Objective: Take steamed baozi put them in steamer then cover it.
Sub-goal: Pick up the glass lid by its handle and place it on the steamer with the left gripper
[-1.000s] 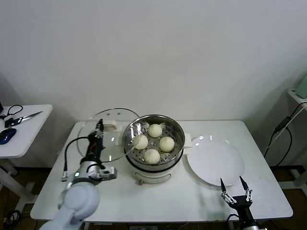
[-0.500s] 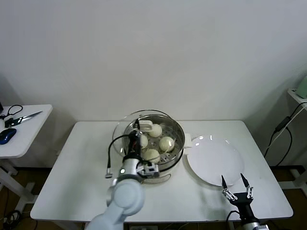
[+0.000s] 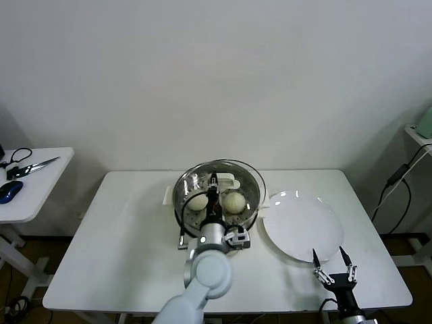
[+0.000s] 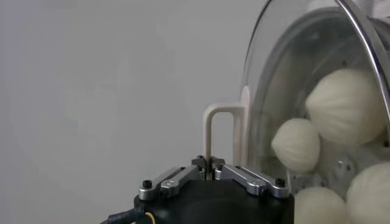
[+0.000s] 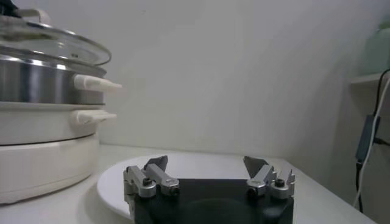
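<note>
Head view first: the steamer (image 3: 217,223) stands near the middle of the white bench (image 3: 121,250), and the cover (image 3: 246,177) sits over its top, tilted a little rather than lying flat. The left tool (image 3: 213,181) reaches in over the pot from the near side, its fingers clamped on the cover's cream-white handle (image 3: 227,180). Through the glass two steamed baozi (image 3: 233,202) show clearly; any others are hidden behind the arm. A flat white plate (image 3: 302,226) lies on the bench just beside the steamer, on the robot's right. The right tool (image 3: 333,266) hangs low at the near edge of the bench by the plate, fingers apart and holding nothing. A small side table (image 3: 34,185) with scissors (image 3: 32,165) stands well apart, off the robot's left. Left wrist view: the left tool (image 4: 211,168) pinches the handle (image 4: 220,125), and four baozi (image 4: 296,144) sit behind the glass cover (image 4: 274,73). Right wrist view: the right tool (image 5: 209,173) is spread wide above the plate (image 5: 116,176), with the steamer (image 5: 42,131) and its cover (image 5: 58,42) off to one side.
</note>
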### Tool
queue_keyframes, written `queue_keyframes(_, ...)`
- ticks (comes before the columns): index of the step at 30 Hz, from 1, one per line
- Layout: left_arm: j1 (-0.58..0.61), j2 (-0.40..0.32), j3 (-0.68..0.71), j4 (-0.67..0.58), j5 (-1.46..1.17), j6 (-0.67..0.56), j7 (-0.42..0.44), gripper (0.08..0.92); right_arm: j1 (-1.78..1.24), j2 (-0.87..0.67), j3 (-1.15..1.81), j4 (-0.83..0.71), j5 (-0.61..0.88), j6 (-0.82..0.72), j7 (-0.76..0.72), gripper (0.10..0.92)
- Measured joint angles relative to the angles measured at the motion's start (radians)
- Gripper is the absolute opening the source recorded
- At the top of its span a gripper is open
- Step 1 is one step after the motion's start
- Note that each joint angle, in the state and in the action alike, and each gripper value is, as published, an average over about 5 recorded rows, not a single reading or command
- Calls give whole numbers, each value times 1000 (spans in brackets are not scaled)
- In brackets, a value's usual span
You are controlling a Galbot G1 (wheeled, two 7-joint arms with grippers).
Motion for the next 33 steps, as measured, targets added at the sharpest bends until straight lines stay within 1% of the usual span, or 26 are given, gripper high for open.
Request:
queue_keyframes(8,9,-14,-12,43,41,-5,-13,133,-3,2,-1,-2,1,9,1,823)
queue_keyframes(26,5,-16,-31,71,76,-11,-15,136,-17,5,-12,-4,0,26,-2,823)
queue_keyframes(29,6,-13,-30,66,72,-11,-15,183,-18,4,-11,1,0,25,-4,823)
queue_keyframes(33,14,-1,-23,46,46,-3,-7,294,-17,1,-9,5,3,20,-4,823)
